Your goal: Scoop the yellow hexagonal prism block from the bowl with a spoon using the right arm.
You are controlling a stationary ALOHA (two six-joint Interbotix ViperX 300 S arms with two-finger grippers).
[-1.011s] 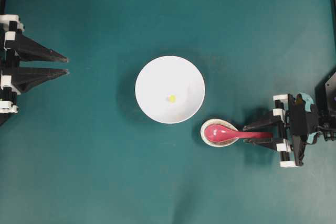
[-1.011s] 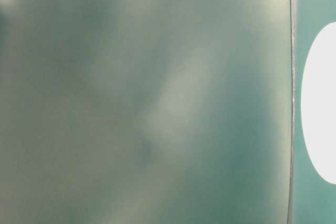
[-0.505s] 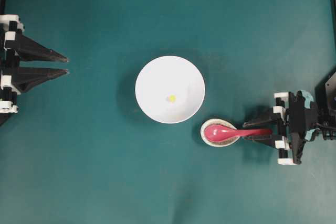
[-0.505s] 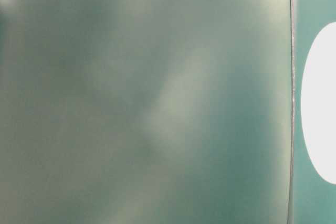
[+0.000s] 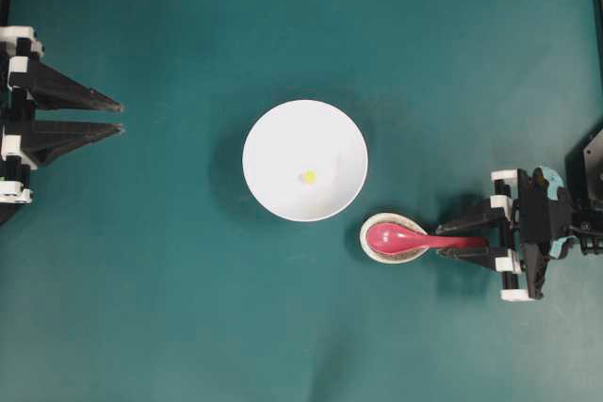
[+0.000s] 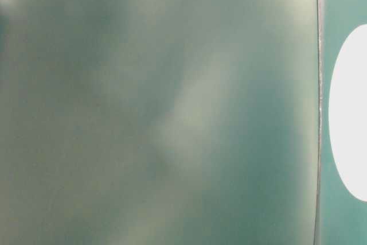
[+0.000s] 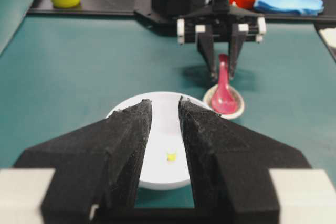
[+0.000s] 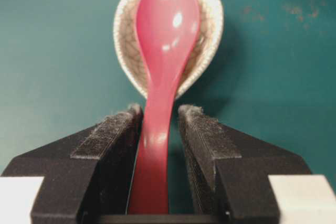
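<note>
Overhead view: looks straight down on the green desk, whole work area in frame, left arm at the left edge, right arm at the right.

Table-level view: very close and blurred; only a white curved shape at its right edge, cannot tell what.

Left wrist view: low, looks between the left gripper across the bowl toward the right arm.

Right wrist view: very near, looks along the spoon to the small dish.

Overhead and both wrist views share spoon and dish; the bowl shows only in the overhead and left wrist views.
</note>
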